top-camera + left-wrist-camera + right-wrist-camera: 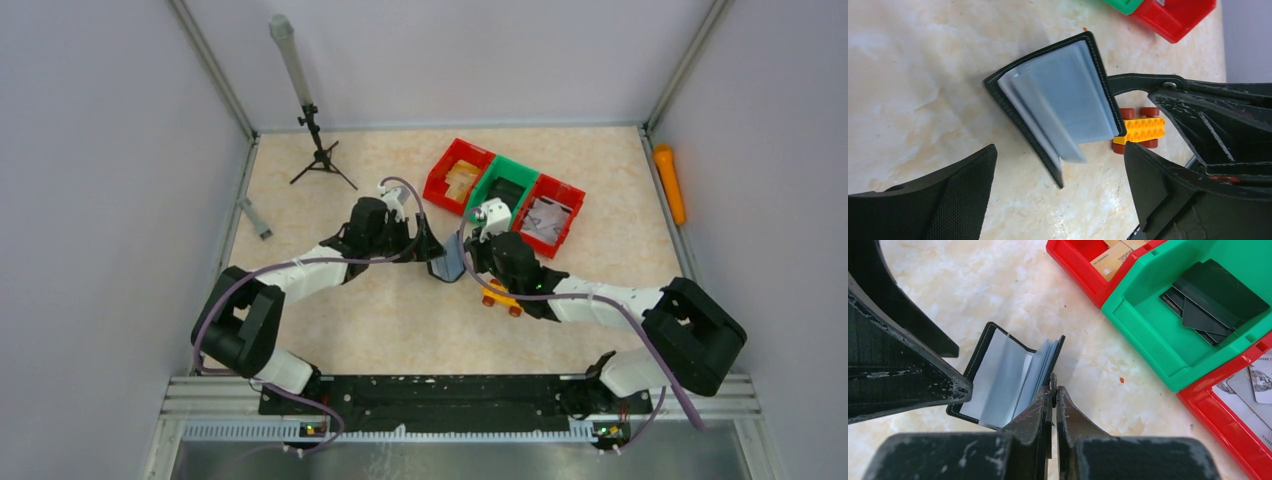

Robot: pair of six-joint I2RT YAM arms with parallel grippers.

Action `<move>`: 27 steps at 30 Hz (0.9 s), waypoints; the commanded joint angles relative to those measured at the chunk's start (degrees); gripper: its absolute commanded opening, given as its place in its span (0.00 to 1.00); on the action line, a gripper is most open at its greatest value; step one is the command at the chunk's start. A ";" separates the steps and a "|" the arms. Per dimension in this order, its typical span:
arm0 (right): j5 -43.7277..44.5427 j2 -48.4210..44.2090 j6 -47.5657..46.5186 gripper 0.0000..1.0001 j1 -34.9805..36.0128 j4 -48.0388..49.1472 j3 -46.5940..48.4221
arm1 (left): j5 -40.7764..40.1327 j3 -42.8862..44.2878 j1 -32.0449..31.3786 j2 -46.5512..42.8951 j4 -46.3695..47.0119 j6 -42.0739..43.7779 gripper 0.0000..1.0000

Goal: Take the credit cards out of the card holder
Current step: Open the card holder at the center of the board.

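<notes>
The small black stitched card holder (998,371) is near the middle of the beige marble-patterned table (380,320), between the two arms. It is open like a book, with pale grey-blue plastic sleeves fanned between its covers. I cannot tell whether any sleeve has a card in it.

At its 3 o'clock, seen from above, the right gripper (1053,390) has its jaws pressed together at the edge of the holder's right cover. They seem to pinch the thin black strap tab there. At 9 o'clock the left gripper (1060,149) has its jaws spread wide. One finger sits on each side of the holder, and neither touches it.

A yellow-orange toy brick car (1140,130) with dark red wheels sits close by at 4 o'clock, under the right arm. At 1 o'clock three plastic bins touch in a slanted row. The near red bin (1073,265) holds a beige card, the green bin (1148,325) holds dark cards, and the far red bin (1218,420) holds pale silvery ones.

A black tripod (318,160) carrying a grey tube stands well off at 11 o'clock. An orange cylinder (670,185) lies along the table's edge at 2 o'clock.
</notes>
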 commanded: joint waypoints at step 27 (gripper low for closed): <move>1.62 3.26 0.96 0.00 0.24 -0.70 4.29 | 0.92 10.79 0.05 13.78 -9.29 1.61 0.68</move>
